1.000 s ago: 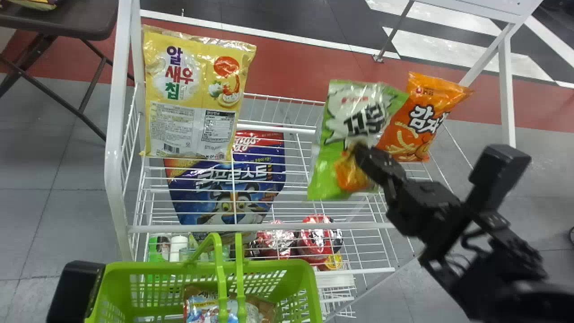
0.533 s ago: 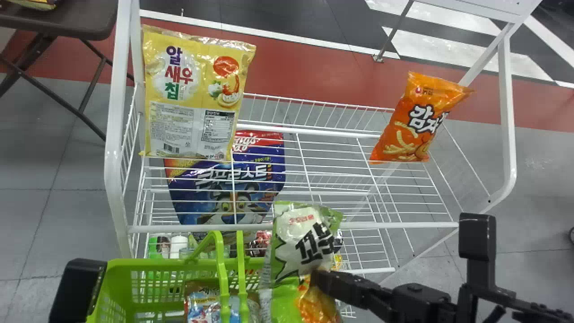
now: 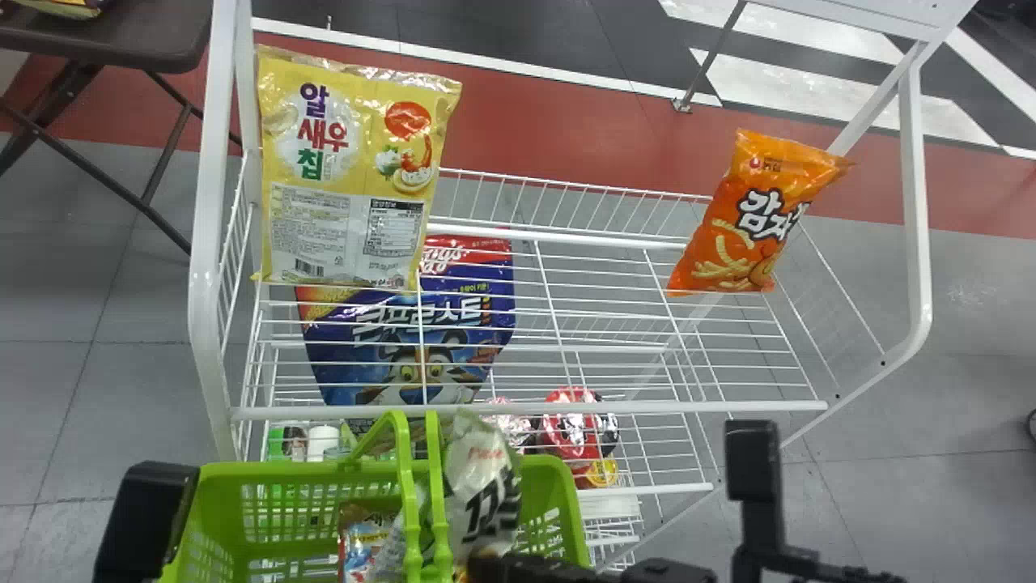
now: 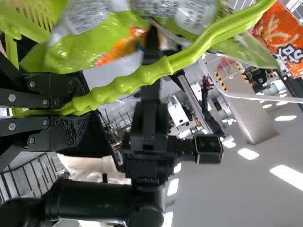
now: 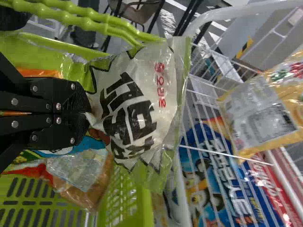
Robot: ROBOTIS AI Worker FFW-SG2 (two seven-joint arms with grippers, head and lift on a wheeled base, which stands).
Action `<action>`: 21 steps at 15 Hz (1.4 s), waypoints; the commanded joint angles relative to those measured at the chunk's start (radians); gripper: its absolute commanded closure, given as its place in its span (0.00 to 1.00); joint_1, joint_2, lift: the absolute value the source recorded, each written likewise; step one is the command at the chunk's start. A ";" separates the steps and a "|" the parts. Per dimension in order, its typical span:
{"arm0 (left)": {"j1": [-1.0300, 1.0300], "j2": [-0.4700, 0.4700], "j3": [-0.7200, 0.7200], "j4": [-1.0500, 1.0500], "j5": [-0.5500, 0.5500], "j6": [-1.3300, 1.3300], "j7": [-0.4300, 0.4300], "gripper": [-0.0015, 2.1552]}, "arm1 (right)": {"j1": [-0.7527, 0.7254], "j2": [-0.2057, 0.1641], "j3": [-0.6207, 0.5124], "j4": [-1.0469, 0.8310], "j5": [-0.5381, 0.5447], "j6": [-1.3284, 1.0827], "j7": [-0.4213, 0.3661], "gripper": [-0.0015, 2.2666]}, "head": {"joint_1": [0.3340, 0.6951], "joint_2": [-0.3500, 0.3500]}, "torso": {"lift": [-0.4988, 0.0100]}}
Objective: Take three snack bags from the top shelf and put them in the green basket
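Snack bags (image 3: 348, 162) seem propped on white wire shelving (image 3: 647, 407) over grey floor (image 3: 129, 405).

Head view: we lose basket's (image 3: 291, 470) near part & green-white bag's (image 3: 477, 474) bottom, approx. 6 o'clock, past edge. Blue bag (image 3: 477, 324), 9 o'clock, part hidden behind yellow bag (image 3: 348, 162). Pkg (image 3: 61, 8), 10 o'clock, cut off; we can't ID.
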 commanded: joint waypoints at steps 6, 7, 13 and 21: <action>0.005 0.000 0.000 -0.008 0.002 -0.004 -0.003 0.95 | 0.029 -0.048 0.265 0.191 0.087 0.008 0.015 0.99 | 1.00 0.00 | 0.90; 0.007 0.002 -0.001 -0.014 0.002 -0.004 0.000 0.95 | 0.029 -0.049 0.255 0.189 0.081 0.008 0.018 0.99 | 1.00 0.00 | 0.90; 0.016 0.003 -0.004 -0.029 0.000 -0.004 0.008 0.95 | 0.094 -0.037 0.101 0.063 0.107 0.008 0.014 0.00 | 1.00 0.00 | 0.90; 0.027 0.005 -0.018 -0.034 -0.001 -0.004 0.006 0.95 | 0.086 0.001 0.000 0.146 0.147 -1.043 0.064 0.04 | 1.00 0.00 | 0.90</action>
